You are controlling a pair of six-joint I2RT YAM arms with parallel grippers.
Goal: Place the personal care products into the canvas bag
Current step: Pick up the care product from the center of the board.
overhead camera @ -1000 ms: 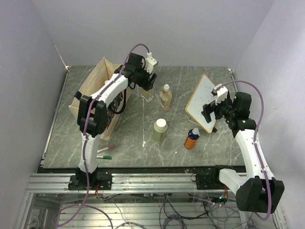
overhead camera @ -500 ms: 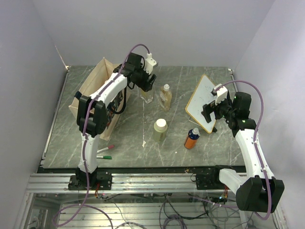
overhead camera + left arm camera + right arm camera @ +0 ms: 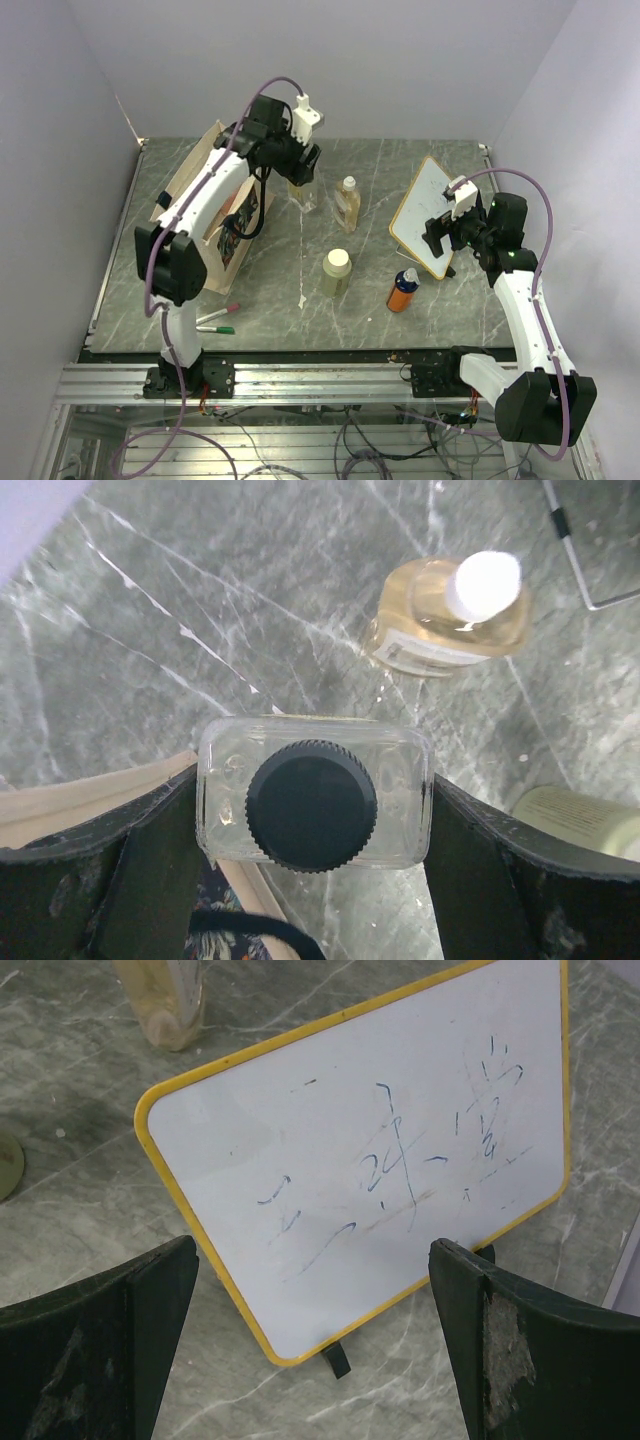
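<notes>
Currently the clear bottle (image 3: 312, 805) hangs clamped in the left end effector (image 3: 312, 830), above the tabletop (image 3: 200, 610) just beside the canvas bag (image 3: 80, 805). Carrying is in hand; next it must clear the bag's rim, then release. The right end effector (image 3: 310, 1310) stands apart.

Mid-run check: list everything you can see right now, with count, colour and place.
Bag: 1, beige, far left of the table.
Clear bottle: 1, black cap, between the left jaws, beside the bag.
Amber bottle: 1, white cap, upright, rear centre.
Green bottle: 1, pale, cream cap, upright, centre.
Orange bottle: 1, blue-white top, right of the green one.
Whiteboard: 1, yellow-framed, propped up at the right.
Markers: 2, red and green, near front edge, left of centre.
Table: 1, grey marble.
Left arm: jaws closed on the clear bottle.
Right arm: jaws open, facing the whiteboard.
</notes>
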